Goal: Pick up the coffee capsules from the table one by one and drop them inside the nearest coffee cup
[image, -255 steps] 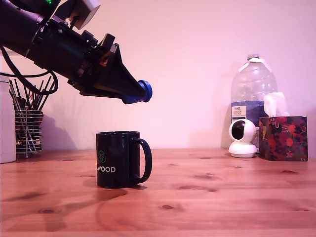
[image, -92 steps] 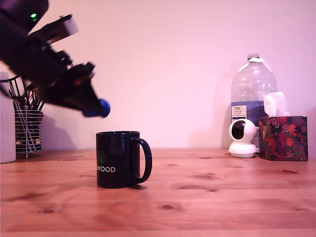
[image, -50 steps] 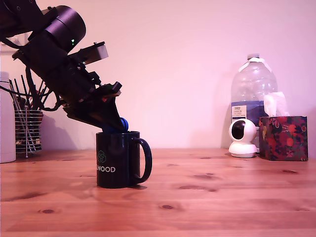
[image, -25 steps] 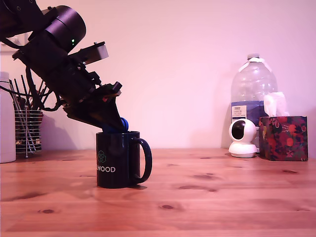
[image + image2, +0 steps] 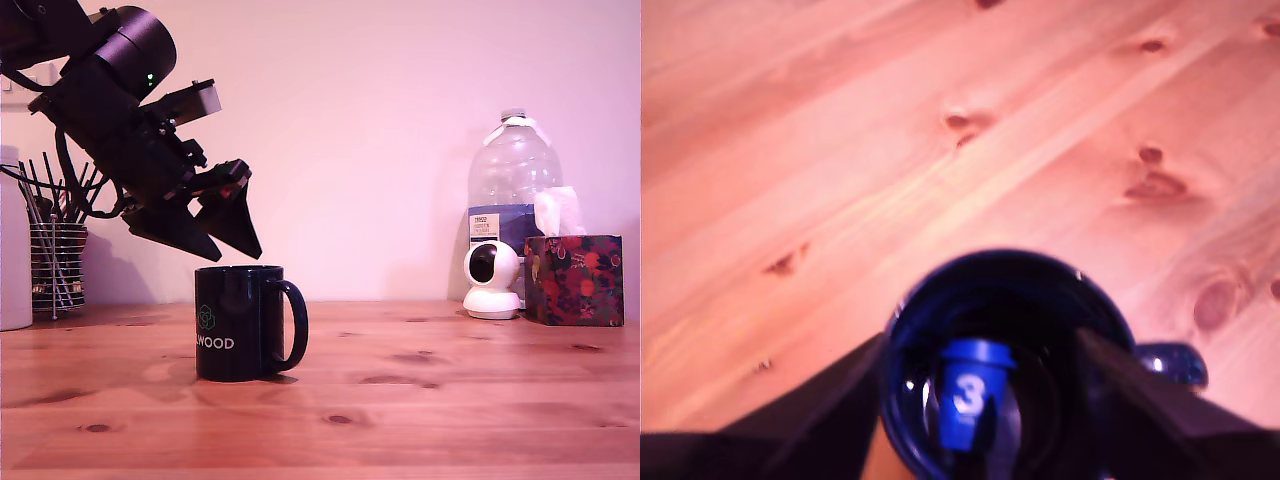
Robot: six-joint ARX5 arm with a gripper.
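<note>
the gripper (image 5: 232,250) hangs just above the coffee cup (image 5: 240,322), fingers spread apart and holding nothing, tilted down toward the cup's mouth so anything let go falls straight in. looking down from the wrist, a blue capsule (image 5: 973,405) marked with a white 3 sits inside the cup (image 5: 1005,290), so this drop looks done. the cup stands upright on the table (image 5: 450,400), handle toward the water bottle (image 5: 510,210). no other capsule shows on the wood near the cup.
</note>
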